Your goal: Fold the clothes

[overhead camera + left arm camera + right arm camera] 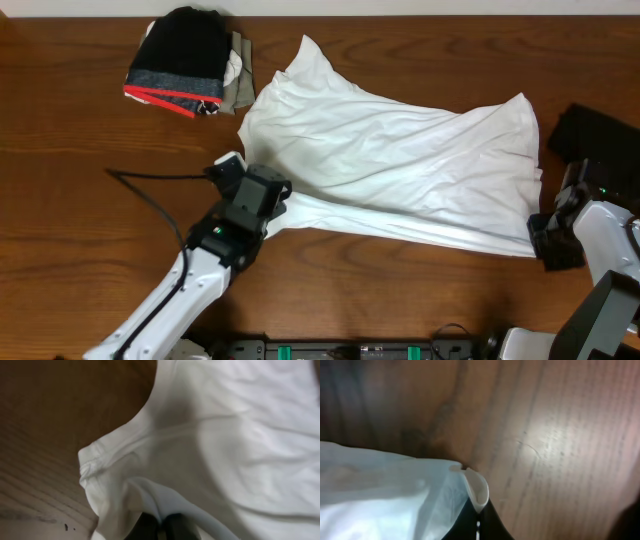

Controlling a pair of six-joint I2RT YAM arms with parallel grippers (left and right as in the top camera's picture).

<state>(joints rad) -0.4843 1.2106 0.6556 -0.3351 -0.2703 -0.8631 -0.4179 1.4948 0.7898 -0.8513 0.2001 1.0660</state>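
Two pinches hold the white shirt (400,160), which lies wrinkled across the desk (60,200): left claw (161,527) shut on its near edge, right claw (479,522) shut on a hem corner. Such shallow bites may slip if the arms lift unevenly.

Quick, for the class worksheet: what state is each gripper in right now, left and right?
Left gripper: closed, pinching an edge of the white shirt.
Right gripper: closed on a corner of the white shirt.
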